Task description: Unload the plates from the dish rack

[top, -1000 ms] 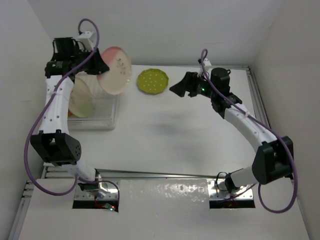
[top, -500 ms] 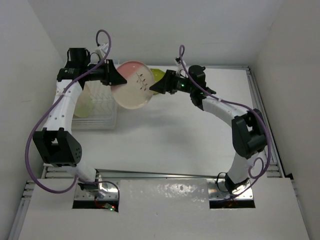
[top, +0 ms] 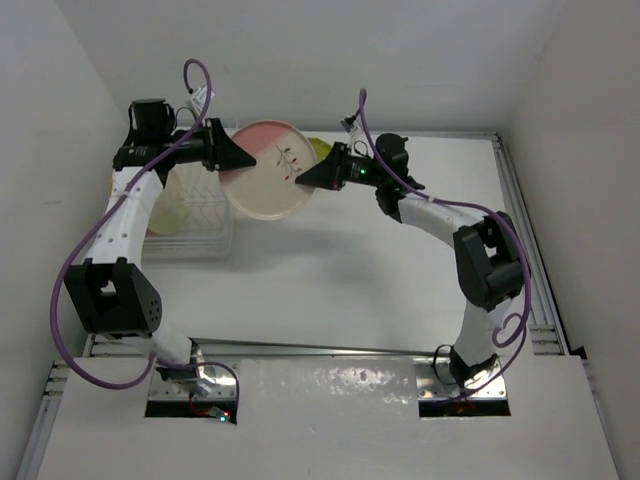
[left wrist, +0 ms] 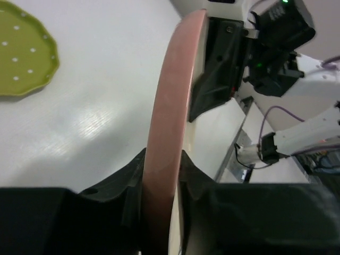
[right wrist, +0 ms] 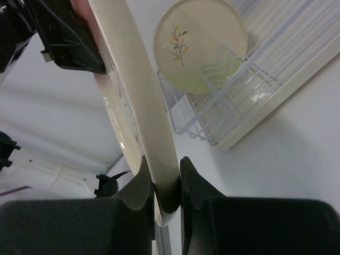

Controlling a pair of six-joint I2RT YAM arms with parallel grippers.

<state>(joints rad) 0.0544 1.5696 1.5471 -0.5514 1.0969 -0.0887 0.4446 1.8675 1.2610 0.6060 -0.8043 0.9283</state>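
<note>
The pink plate (top: 268, 170) hangs above the bench (top: 350, 270) in the upper middle of the overhead view, just right of the dish rack (top: 205, 245). The left gripper (top: 235, 158) is clamped on its left rim and the right gripper (top: 308, 178) on the opposite rim. With both holding, an unmatched pull by either arm could twist the plate loose. Each bite is only at the rim, so once one lets go it may pivot and drop onto the green plate (left wrist: 24, 50) nearby.
</note>
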